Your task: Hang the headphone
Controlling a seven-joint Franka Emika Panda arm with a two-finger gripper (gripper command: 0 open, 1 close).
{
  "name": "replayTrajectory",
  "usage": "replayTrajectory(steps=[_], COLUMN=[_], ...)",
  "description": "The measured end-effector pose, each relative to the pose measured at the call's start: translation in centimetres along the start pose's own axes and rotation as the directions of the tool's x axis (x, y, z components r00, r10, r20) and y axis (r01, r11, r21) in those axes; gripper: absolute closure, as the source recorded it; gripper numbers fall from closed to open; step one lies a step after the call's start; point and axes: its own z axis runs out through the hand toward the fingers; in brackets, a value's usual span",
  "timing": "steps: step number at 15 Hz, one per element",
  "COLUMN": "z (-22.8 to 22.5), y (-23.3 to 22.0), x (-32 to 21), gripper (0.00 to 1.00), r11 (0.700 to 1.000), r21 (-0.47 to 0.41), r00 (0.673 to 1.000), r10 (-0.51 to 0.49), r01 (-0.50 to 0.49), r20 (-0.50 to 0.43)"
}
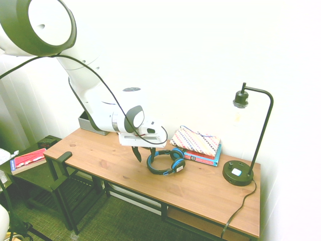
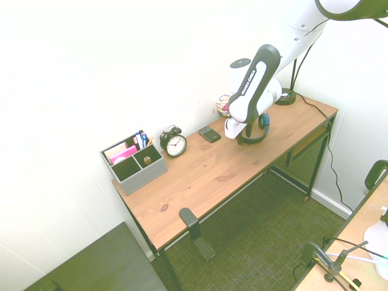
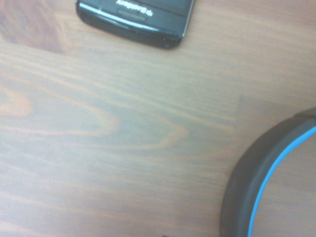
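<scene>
While 1 headphone (image 1: 166,161), a blue band with 2 round cups, lies flat on the wood-grain desk (image 1: 195,193), the gripper (image 1: 144,151) straddles its band, fingers spread, grasping nothing; 1 glossy black phone (image 3: 136,19) lies nearby.

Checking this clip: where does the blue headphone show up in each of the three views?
First exterior view: the headphone lies flat at desk centre, just right of the gripper.
Second exterior view: headphone upper right, mostly hidden behind the arm.
Wrist view: only its headband arc enters at the lower right corner.
Shared landmark: the wooden desk; the black phone appears in the second exterior and wrist views.
</scene>
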Motion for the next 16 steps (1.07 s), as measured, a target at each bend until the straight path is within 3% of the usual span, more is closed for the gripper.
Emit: replayTrajectory(steps=[9,11,13,16], z=[1.0,0.8,-1.6,-10.0], y=[0.1,0.4,0.4,0.0], x=[1.6,1.9,2.3,2.0], gripper=[1.00,1.00,1.00,1.00], r11=[1.000,0.998,0.991,0.979], r21=[-0.009,-0.017,-0.023,-0.026], r00=[1.000,0.998,0.987,0.969], r10=[0.010,0.054,0.130,0.205], r01=[-0.010,-0.053,-0.128,-0.203], r20=[0.019,0.035,0.089,0.135])
